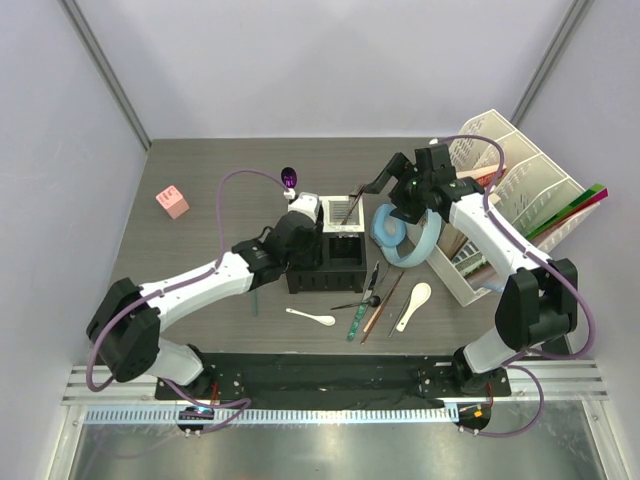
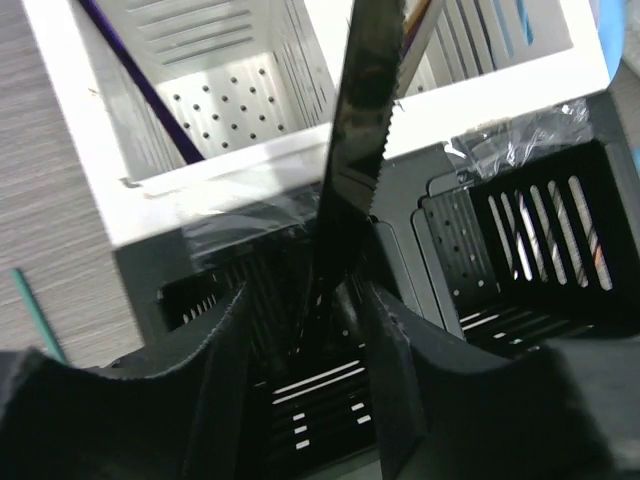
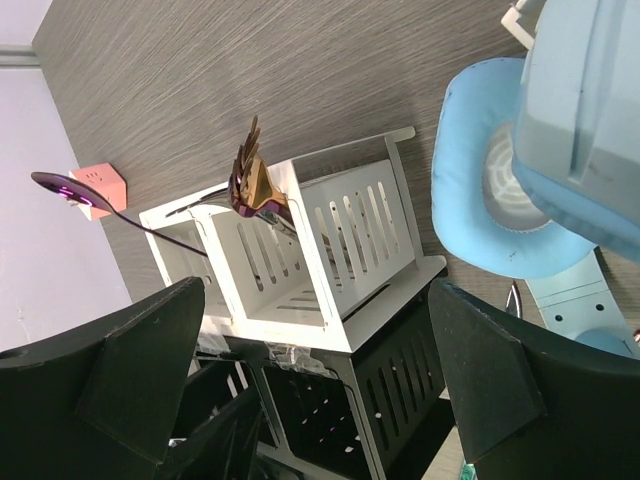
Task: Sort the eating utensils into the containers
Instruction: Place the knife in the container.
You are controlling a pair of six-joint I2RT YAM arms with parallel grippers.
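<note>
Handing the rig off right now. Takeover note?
Left end effector: open, fingers either side of the black knife, which stands in a black compartment of the caddy.
Right end effector: open, empty, above the caddy.
Done: purple spoon and forks in the white compartments.
Left: left soup spoon, right soup spoon, chopsticks, green-patterned piece, all on the table.

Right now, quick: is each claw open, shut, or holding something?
Left claw: open, with the black knife standing loose inside it.
Right claw: open, holding nothing.
</note>
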